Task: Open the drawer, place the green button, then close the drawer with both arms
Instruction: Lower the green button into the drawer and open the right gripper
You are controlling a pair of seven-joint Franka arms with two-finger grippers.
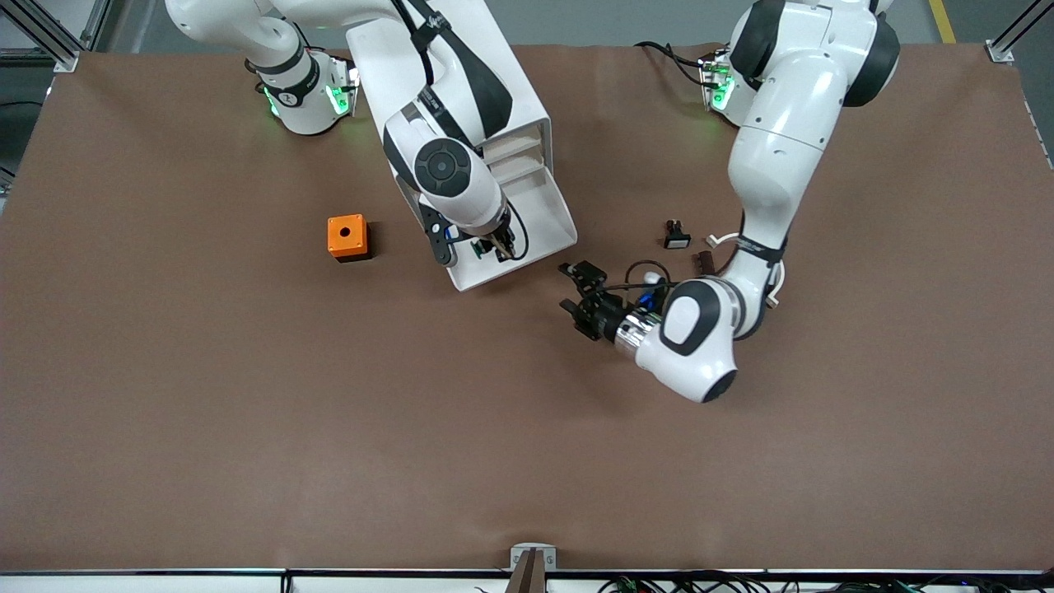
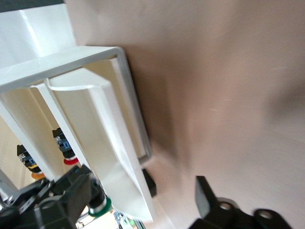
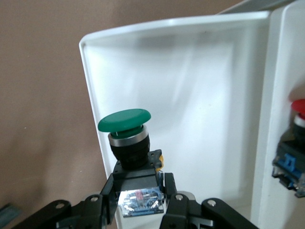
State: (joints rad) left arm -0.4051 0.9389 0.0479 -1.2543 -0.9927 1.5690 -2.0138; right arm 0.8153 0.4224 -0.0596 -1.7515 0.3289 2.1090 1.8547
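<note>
The drawer [image 1: 539,218] stands pulled out of the white cabinet [image 1: 461,91], toward the front camera. My right gripper [image 1: 494,245] is over the drawer's front part, shut on the button [image 1: 480,246]. In the right wrist view the fingers [image 3: 106,188] clamp the black and blue body, and the green cap [image 3: 125,119] stands above them, by the drawer's rim [image 3: 90,71]. My left gripper [image 1: 570,290] is open and empty, well above the table beside the drawer's front corner. In the left wrist view its fingers [image 2: 206,193] stand apart next to the drawer's wall [image 2: 102,138].
An orange cube with a round hole [image 1: 347,237] sits toward the right arm's end. A black switch with a white cap [image 1: 677,237] and a small dark part [image 1: 704,262] lie near the left arm. An upper drawer shows a red-capped part [image 3: 299,107].
</note>
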